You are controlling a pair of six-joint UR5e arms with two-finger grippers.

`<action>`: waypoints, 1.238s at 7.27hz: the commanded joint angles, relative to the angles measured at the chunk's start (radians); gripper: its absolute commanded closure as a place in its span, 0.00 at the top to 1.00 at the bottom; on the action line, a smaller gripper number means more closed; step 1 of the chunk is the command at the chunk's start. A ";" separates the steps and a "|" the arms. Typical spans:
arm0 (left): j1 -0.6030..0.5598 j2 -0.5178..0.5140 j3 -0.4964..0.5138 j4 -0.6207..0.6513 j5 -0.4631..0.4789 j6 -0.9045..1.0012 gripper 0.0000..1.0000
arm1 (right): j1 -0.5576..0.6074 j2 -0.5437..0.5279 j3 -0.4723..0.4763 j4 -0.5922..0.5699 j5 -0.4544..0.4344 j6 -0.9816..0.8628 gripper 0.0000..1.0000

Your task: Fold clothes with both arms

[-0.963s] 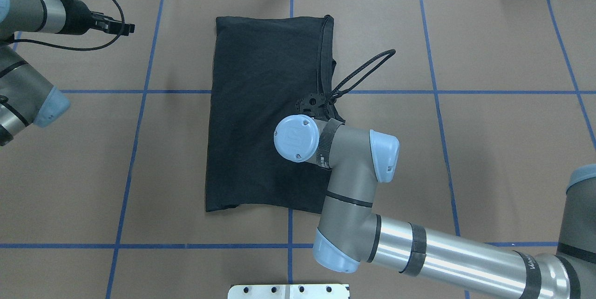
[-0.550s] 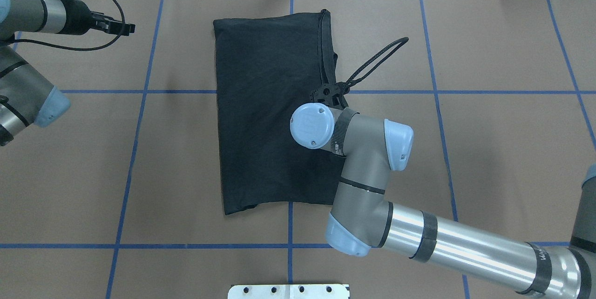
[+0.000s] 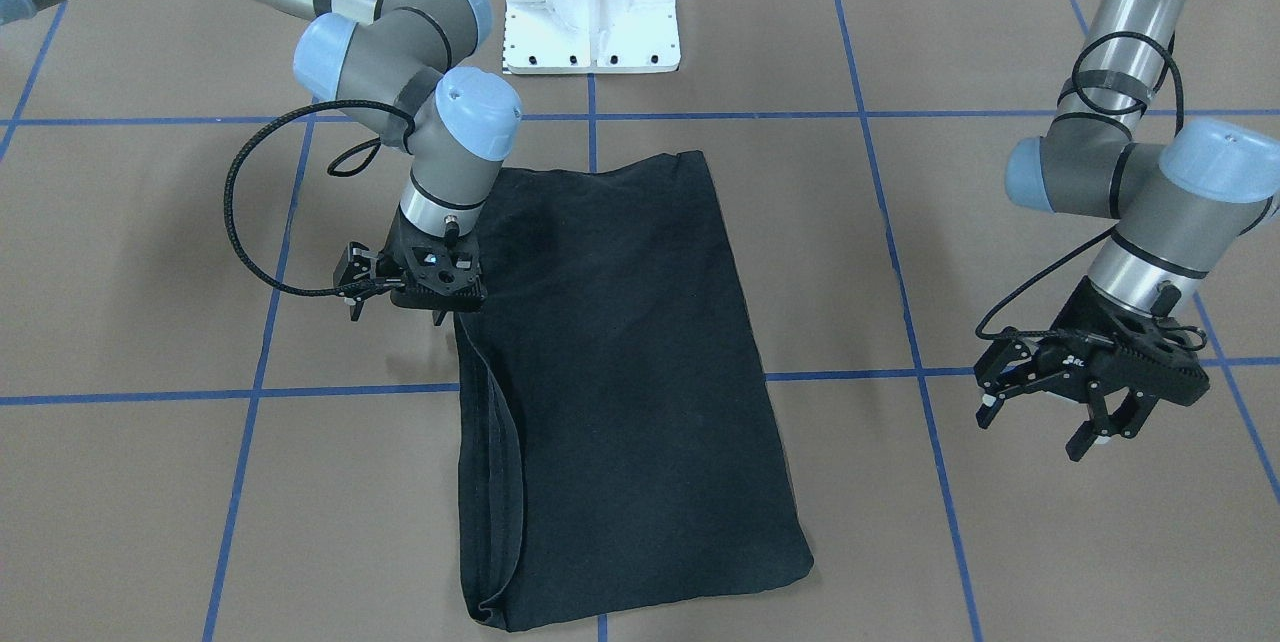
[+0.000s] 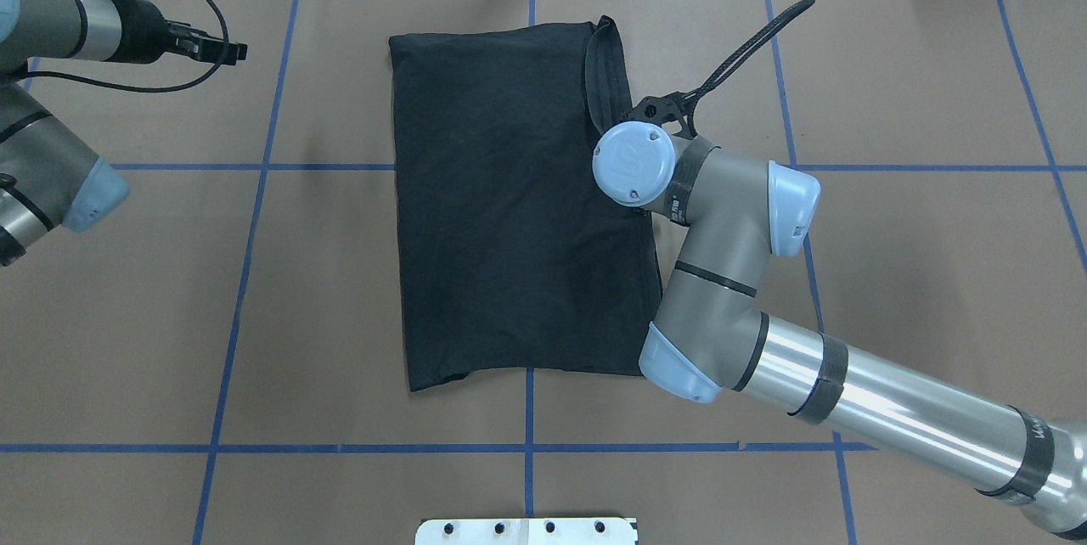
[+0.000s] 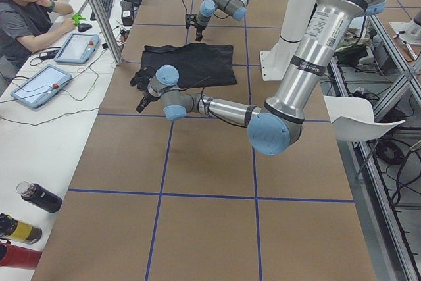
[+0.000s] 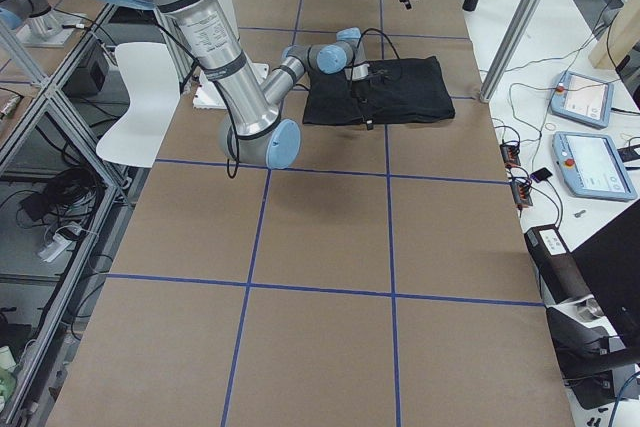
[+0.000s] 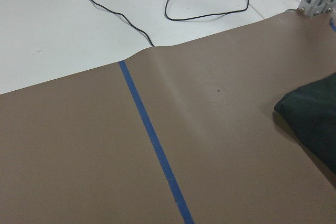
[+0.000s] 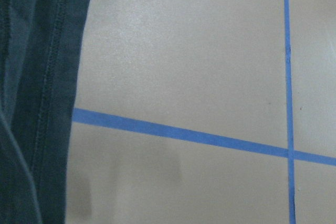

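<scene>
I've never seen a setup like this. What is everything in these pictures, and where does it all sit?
T-shirt: one, black, folded flat mid-table.
Table: one, brown with a blue tape grid.
Pedestal: one, white, at the table's robot side.
Tablets: two, grey-blue, on the white side desk.
Bottle: one, black, on that desk's near end.
Person: one, dark grey top, seated at that desk.
Chair: one, white, beside the table.
Arms: two, grey, light-blue joint caps.
Left gripper: black, open, hovering over bare table.
Right gripper: black, at the shirt's long edge; open.
</scene>
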 commanded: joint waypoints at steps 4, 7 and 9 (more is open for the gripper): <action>0.076 -0.002 -0.222 0.220 0.008 -0.275 1.00 | 0.063 -0.092 0.226 0.254 0.146 0.237 1.00; 0.321 0.056 -0.577 0.402 0.064 -0.565 1.00 | 0.066 -0.272 0.296 0.564 0.202 0.291 1.00; 0.504 0.112 -0.633 0.405 0.260 -0.693 1.00 | 0.065 -0.271 0.305 0.570 0.196 0.293 1.00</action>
